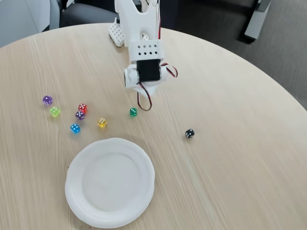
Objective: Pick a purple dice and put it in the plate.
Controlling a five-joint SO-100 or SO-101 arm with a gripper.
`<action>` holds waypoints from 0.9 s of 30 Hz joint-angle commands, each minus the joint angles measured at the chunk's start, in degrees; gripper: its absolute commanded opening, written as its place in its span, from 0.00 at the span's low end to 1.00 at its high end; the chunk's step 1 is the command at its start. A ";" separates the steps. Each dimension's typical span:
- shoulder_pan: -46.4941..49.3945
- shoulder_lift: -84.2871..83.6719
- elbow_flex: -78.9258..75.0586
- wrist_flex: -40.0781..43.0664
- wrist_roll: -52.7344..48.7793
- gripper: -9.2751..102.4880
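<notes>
A round table (pixel 249 158) of pale wood-grain laminate filled most of the fixed view under soft, even light. Beyond its far edge lay dark grey carpet (pixel 283 52), with a dark chair seat (pixel 86 14) at far left and a grey furniture leg (pixel 253 21) at far right.

White arm (pixel 144 43), black servo, red-black cable

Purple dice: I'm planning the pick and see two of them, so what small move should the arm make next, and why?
Probably swing the arm left in the fixed view, toward the nearer purple dice. It lies beside the red dice, just above the plate, which holds nothing yet. The other purple dice sits farther left. The end effector's fingers are hidden behind the arm's body.
</notes>
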 commanded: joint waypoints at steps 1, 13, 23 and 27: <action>0.26 0.62 -0.09 -0.09 -0.09 0.17; 0.26 0.62 -0.18 -0.70 0.44 0.09; 0.26 0.70 -0.97 -0.79 3.78 0.11; 0.26 2.46 -2.02 -0.88 4.31 0.12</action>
